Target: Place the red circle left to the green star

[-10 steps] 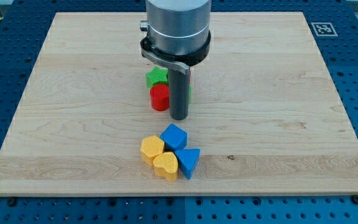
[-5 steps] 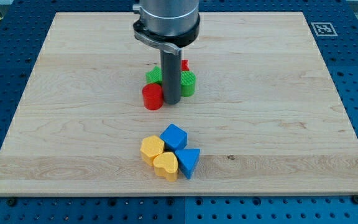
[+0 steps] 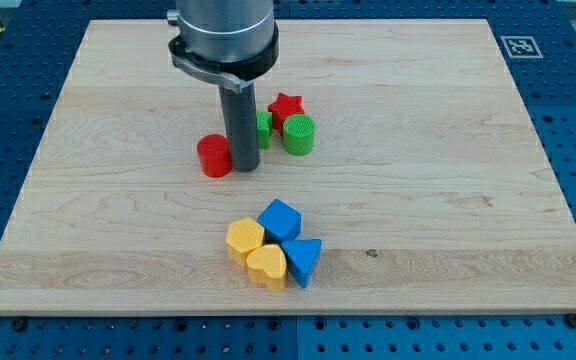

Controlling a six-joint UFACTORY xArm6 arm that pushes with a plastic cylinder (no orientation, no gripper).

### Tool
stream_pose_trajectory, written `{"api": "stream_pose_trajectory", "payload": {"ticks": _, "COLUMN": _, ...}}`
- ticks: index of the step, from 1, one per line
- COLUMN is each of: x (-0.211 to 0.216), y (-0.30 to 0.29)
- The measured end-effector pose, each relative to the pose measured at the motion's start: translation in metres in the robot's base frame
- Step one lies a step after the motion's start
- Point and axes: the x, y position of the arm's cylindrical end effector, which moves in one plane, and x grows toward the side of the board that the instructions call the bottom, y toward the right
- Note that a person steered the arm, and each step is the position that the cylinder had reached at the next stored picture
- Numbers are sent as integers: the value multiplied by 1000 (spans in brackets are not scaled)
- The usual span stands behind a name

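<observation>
So my tip [image 3: 244,168] is down on the wooden board [image 3: 448,200], touching the right side of the red circle [image 3: 214,156], which sits a bit left of the board's middle. The green star [image 3: 263,125] is mostly hidden behind the rod — only a sliver of green shows on its right, so I can't really make out the star shape here. From what shows, the red circle already lies to the view's left of it and slightly toward the bottom, near but apart.

There are no jaws on this rig, just the straight dark rod, so nothing is spread or pinching; it only pushes.

How it'll handle, my guess: the red circle looks like a small hard plastic puck, light and stiff, with a flat top and smooth wall. It should slide easily on the wood. Being round, it'll probably roll off the tip if the push is off-centre, so contact wants to be square on the side opposite the travel direction.

Other stuff: a red star [image 3: 286,106] and a ribbed green cylinder [image 3: 299,134] just right of the rod. Lower down there's a tight cluster — a yellow hexagon, a yellow heart, a blue cube [image 3: 280,218] and a blue triangle [image 3: 303,260], all glossy, chunky plastic. The board is pale, with visible grain.
</observation>
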Motion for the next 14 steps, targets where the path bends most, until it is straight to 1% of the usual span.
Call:
{"api": "stream_pose_trajectory", "payload": {"ticks": 2, "x": 9, "y": -12}}
{"api": "stream_pose_trajectory", "payload": {"ticks": 3, "x": -10, "y": -25}}
{"api": "stream_pose_trajectory", "payload": {"ticks": 4, "x": -20, "y": -31}}
{"api": "stream_pose_trajectory", "payload": {"ticks": 5, "x": -22, "y": -36}}
{"api": "stream_pose_trajectory", "payload": {"ticks": 7, "x": -25, "y": -83}}
{"api": "stream_pose_trajectory", "payload": {"ticks": 9, "x": -36, "y": -104}}
{"api": "stream_pose_trajectory", "payload": {"ticks": 12, "x": -40, "y": -105}}
{"api": "stream_pose_trajectory", "payload": {"ticks": 14, "x": -36, "y": -66}}
